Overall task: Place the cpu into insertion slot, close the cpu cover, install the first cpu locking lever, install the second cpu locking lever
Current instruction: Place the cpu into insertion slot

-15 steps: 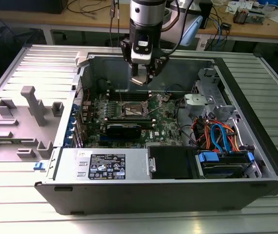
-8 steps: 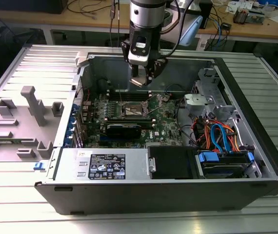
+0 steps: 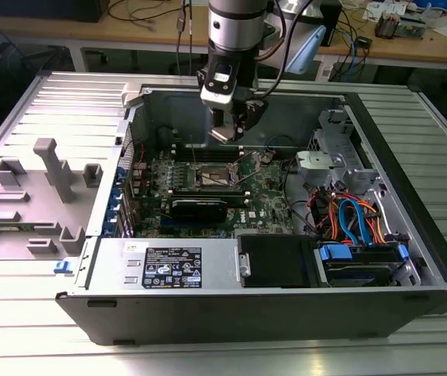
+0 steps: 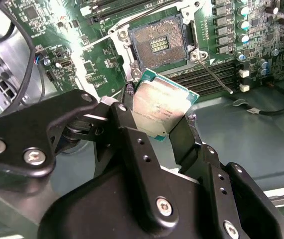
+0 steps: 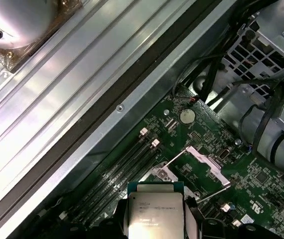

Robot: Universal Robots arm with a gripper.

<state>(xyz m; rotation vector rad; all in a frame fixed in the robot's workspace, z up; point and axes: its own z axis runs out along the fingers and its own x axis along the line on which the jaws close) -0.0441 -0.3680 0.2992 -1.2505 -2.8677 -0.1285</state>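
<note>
My gripper (image 3: 227, 131) hangs inside the open computer case, shut on the cpu (image 4: 159, 107), a flat square chip with a dull silver top and green edge. Its two black fingers (image 4: 132, 130) clamp opposite sides of the chip. The cpu (image 5: 154, 211) hovers above the motherboard, close to the insertion slot (image 4: 158, 44), which lies bare with its dark contact field showing. In the exterior view the slot (image 3: 212, 178) sits below the gripper. The silvery cpu cover (image 5: 207, 165) stands raised off the slot. A thin locking lever (image 4: 213, 75) sticks out unlatched beside the slot.
Black memory slots (image 4: 207, 74) run along the socket. Orange and blue cables (image 3: 349, 219) and a drive cage (image 3: 333, 157) fill the case at the exterior view's right. The power supply (image 3: 168, 266) lies at the front. A grey plastic shroud (image 3: 47, 188) rests outside the case.
</note>
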